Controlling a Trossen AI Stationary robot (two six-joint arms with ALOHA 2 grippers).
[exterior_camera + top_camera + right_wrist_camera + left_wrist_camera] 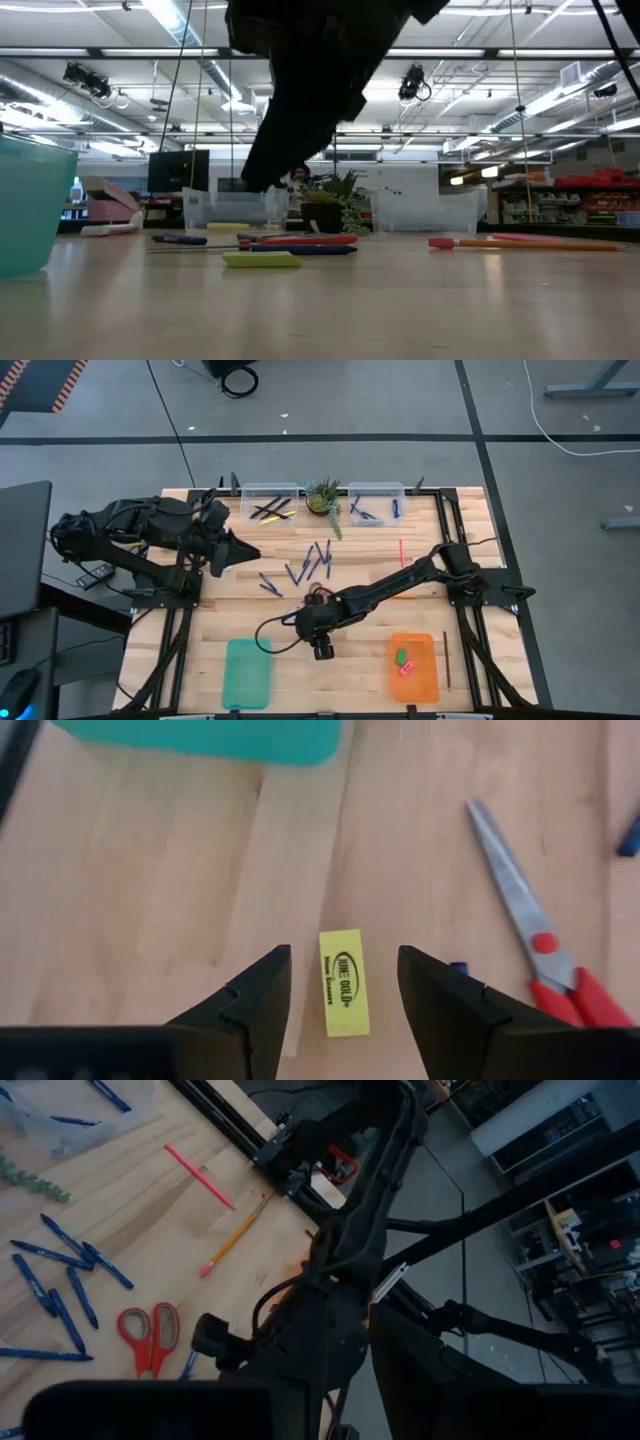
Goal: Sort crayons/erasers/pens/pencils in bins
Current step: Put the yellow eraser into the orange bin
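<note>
Erasers come first: we see a yellow eraser [343, 982] lying flat on the table [150, 880], between the spread jaws of the right gripper [343, 995], which touch nothing. Red-handled scissors [545, 955] lie just beside it, and the teal tray [200, 738] is near. Two more erasers [403, 662] sit in the orange tray [413, 667]. The left gripper [236, 551] hangs over the table's left side; its jaws are partly open.

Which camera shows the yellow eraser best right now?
The right wrist view: the yellow eraser lies flat on the table between the open right gripper's fingers, printed label readable. The low view shows it edge-on. In the high view the arm hides it; the left wrist view doesn't show it.
</note>
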